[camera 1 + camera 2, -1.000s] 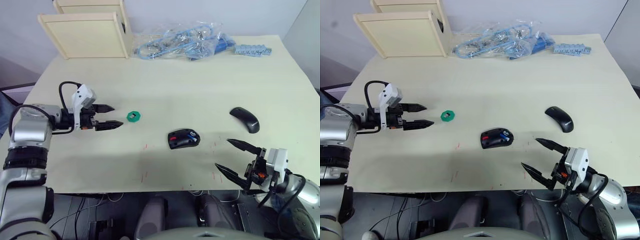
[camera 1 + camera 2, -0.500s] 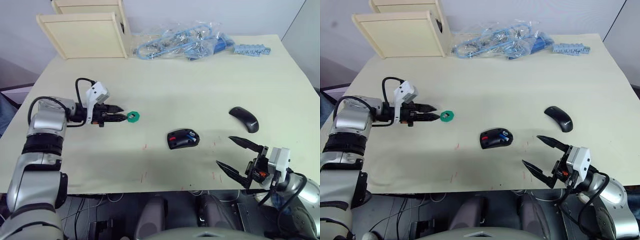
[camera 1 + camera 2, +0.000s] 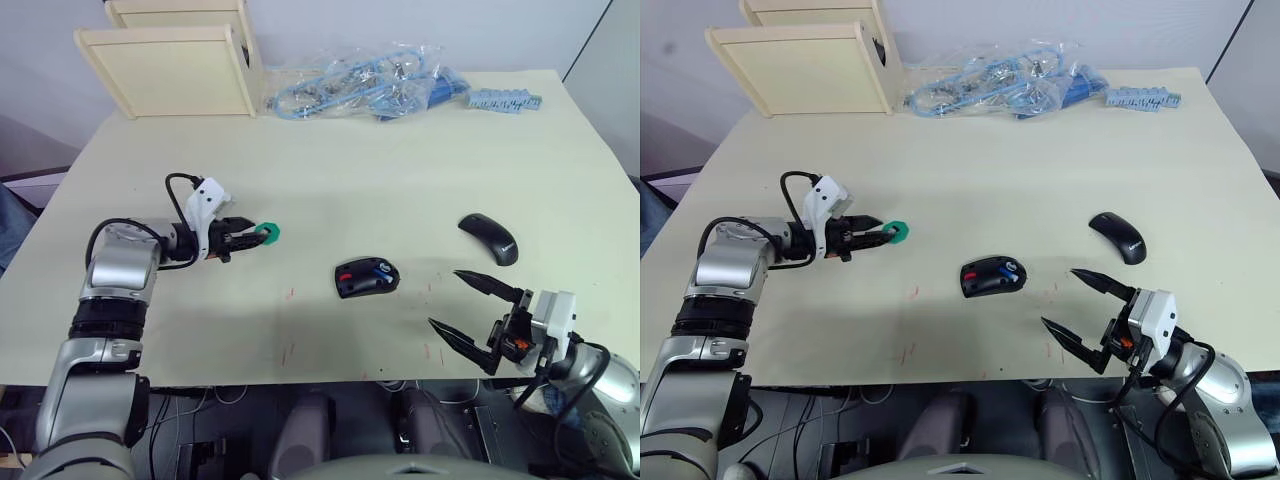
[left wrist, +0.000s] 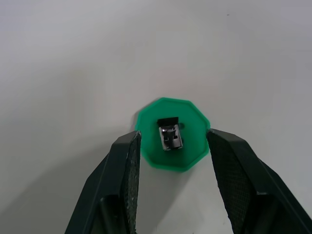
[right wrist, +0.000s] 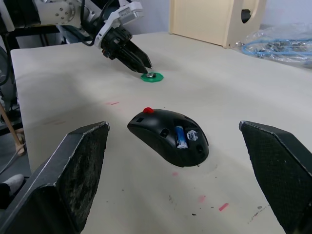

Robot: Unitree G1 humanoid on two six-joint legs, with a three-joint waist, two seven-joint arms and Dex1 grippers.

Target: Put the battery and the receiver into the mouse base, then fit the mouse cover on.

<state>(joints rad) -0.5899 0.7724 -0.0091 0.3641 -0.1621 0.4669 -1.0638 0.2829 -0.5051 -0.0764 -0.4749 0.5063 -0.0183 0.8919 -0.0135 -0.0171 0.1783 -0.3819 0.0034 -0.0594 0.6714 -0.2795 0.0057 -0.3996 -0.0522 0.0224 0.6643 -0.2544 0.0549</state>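
Wooden boxes [image 3: 170, 62]: at the table's far left corner, pale, standing one behind the other.
Left gripper [image 3: 250, 236]: low over the table's left part, fingers parted only slightly, their tips at either side of the green disc; the left wrist view shows a finger [image 4: 127, 161] just beside the disc's edge on each side, touching or not I cannot tell.
Green disc [image 4: 172, 140]: flat on the table, many-sided, left of the mouse base.
Receiver [image 4: 169, 134]: tiny dark and metallic nub lying on the middle of the green disc, between the two fingers.
Bag of blue cables [image 3: 360, 84]: clear plastic, at the table's far edge, middle.
Mouse base [image 3: 366, 276]: near the table's middle, towards the near edge, open side up, red parts showing.
Battery [image 5: 181, 137]: blue cylinder lying in the mouse base's hollow.
Right gripper [image 3: 474, 312]: at the near right edge of the table, fingers spread wide, holding nothing, pointing towards the mouse base.
Mouse cover [image 3: 489, 238]: glossy black shell on the table, right of the mouse base and well apart from it, beyond the right gripper.
Table [image 3: 400, 170]: pale cream top.
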